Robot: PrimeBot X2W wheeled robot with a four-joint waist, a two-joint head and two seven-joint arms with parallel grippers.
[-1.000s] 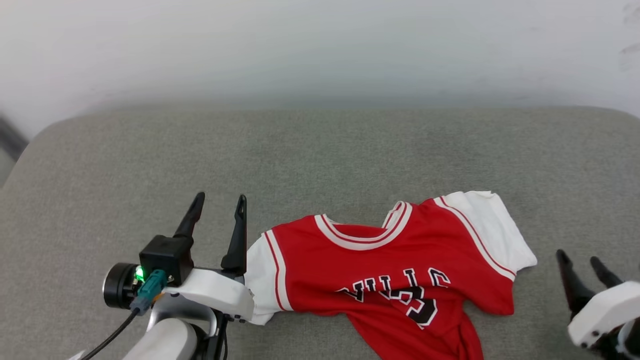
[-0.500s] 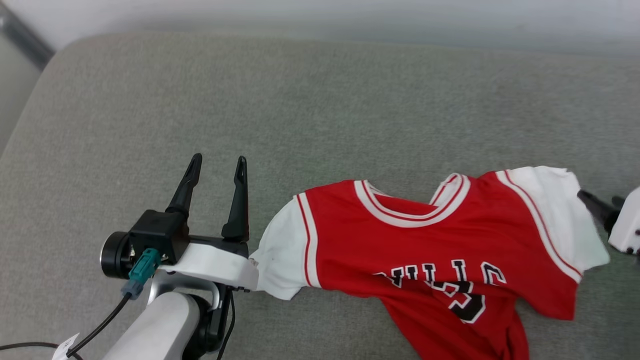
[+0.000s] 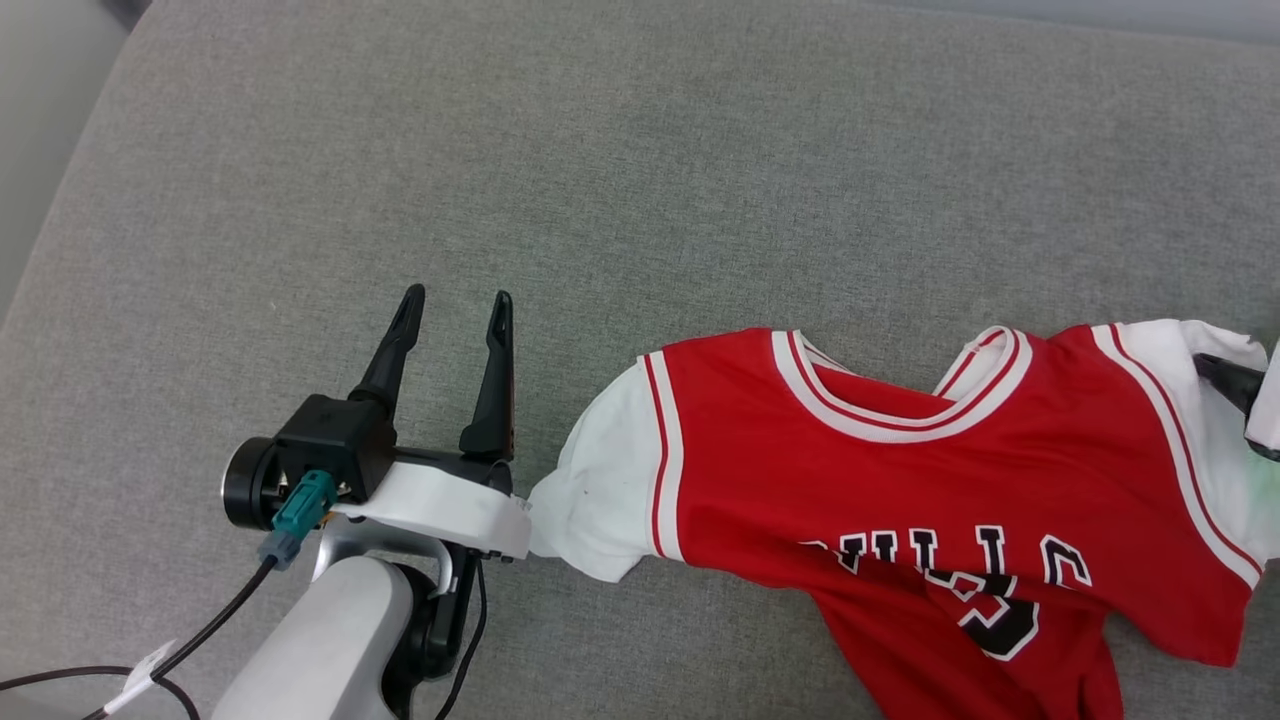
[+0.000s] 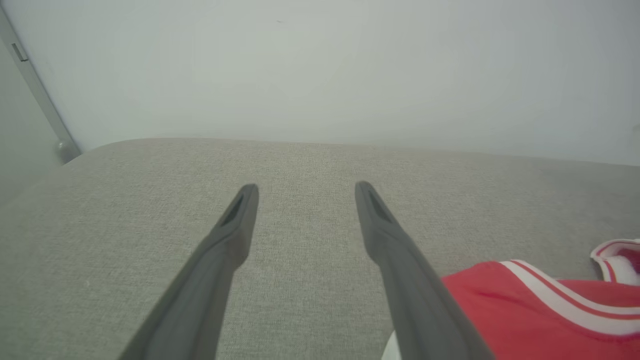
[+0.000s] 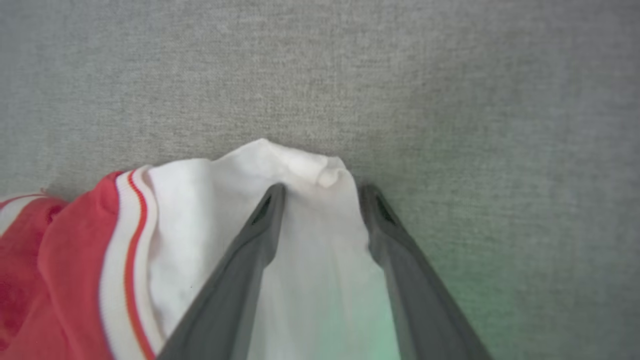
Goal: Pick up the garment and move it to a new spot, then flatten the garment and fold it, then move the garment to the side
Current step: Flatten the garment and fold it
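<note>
The left end effector sits at about 8 o'clock in the head view, above the grey upholstered surface. Its jaws are spread wide and hold nothing. At its 3 o'clock, just beside its white housing, lies the left white sleeve of the garment. The left wrist view agrees: bare grey fabric shows between that end effector's fingers, with the garment's red shoulder at 4 o'clock.

The garment lies rumpled, front up and collar toward 12 o'clock, across the right half of the head view.

At 3 o'clock the right end effector meets the other sleeve. In its wrist view the jaws stand apart astride the white sleeve, not pinched onto it.

The step in hand looks like the flattening. The next move probably calls for the right jaws to clamp the sleeve and the left to take its own sleeve.

The hem runs off the bottom edge and the right housing is cropped. The lettering is creased, and it is unclear whether either right finger lies under the cloth.
</note>
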